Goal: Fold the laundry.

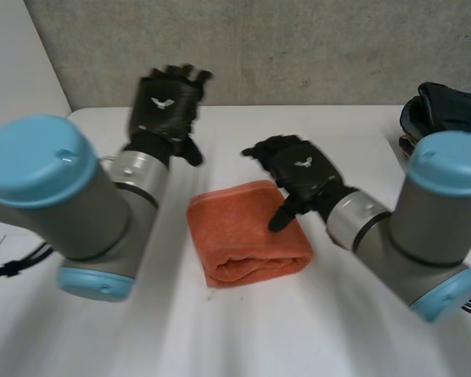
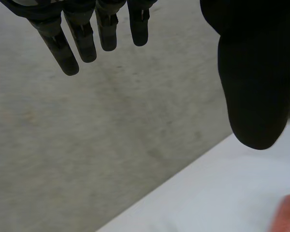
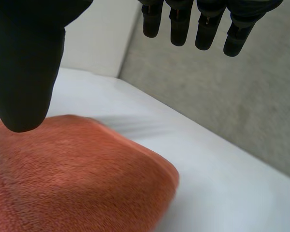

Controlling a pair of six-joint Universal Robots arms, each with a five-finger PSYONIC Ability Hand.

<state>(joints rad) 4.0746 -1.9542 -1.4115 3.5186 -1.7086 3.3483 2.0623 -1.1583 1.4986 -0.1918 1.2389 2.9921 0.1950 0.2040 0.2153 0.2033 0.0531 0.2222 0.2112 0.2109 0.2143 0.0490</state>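
Count for this entry: you had one orange towel (image 1: 247, 233), one dark pile of clothes (image 1: 447, 110), and two hands over the white table (image 1: 220, 338).

The towel lay folded into a thick pad at the table's centre, its rounded fold toward 6 o'clock.

Your left hand (image 1: 166, 102) hung at 10 o'clock of the towel, apart from it. Its fingers (image 2: 79, 43) were straight and held nothing.

Your right hand (image 1: 300, 171) was at 1 o'clock of the towel, over its far right corner. The fingers were loosely extended and the thumb (image 3: 24, 72) pointed down over the cloth, grasping nothing. The thumb did not touch the towel.

The dark pile lay at 2 o'clock, at the table's right edge, well apart from the towel.
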